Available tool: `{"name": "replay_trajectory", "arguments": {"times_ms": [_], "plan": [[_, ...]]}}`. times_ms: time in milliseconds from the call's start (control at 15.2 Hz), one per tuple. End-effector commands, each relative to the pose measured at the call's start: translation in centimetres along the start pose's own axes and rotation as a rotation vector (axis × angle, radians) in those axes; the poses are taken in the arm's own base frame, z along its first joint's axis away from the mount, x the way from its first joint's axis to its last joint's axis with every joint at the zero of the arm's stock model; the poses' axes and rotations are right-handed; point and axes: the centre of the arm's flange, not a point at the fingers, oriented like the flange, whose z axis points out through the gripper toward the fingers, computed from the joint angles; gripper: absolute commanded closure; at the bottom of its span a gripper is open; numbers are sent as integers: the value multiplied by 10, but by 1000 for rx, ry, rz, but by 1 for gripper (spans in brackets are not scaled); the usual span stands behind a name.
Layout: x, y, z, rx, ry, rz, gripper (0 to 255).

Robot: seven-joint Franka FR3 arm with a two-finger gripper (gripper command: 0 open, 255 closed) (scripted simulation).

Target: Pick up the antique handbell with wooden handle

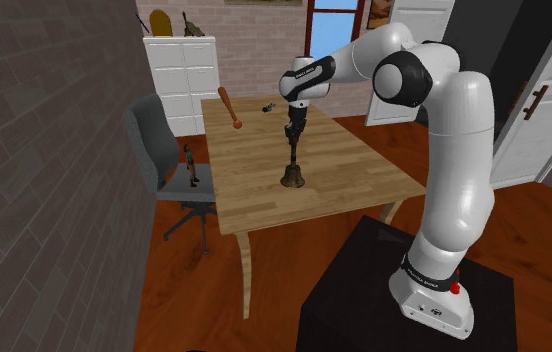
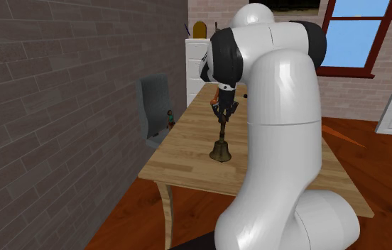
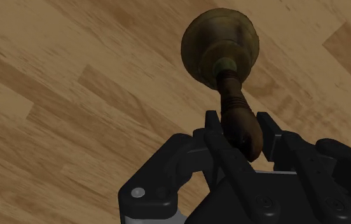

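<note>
Shoulder view: the handbell [image 1: 293,176] stands upright toward the near end of the wooden table [image 1: 364,185], with the gripper [image 1: 293,133] at its 12 o'clock, on the handle's top. Second exterior view: the handbell [image 2: 220,149] rests mouth-down on the table, and a grey chair [image 2: 155,106] is at its 10 o'clock. Wrist view: the fingers [image 3: 213,127], set narrow, clasp the dark handle's end.

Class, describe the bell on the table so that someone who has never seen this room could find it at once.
Find the wooden table beside the brick wall. Toward its near end stands a small brass-coloured bell, its dark handle upright and clasped by the black gripper. The bat at the far end lies flat.
</note>
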Motion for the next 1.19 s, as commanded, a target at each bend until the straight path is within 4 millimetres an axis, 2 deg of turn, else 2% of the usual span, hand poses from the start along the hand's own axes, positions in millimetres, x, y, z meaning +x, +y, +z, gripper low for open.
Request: {"name": "replay_trajectory", "arguments": {"times_ms": [0, 990, 1122], "plan": [[0, 0, 1, -1, -1, 1, 255], [5, 0, -78, -1, -1, 1, 255], [5, 0, -78, -1, -1, 1, 255]]}}
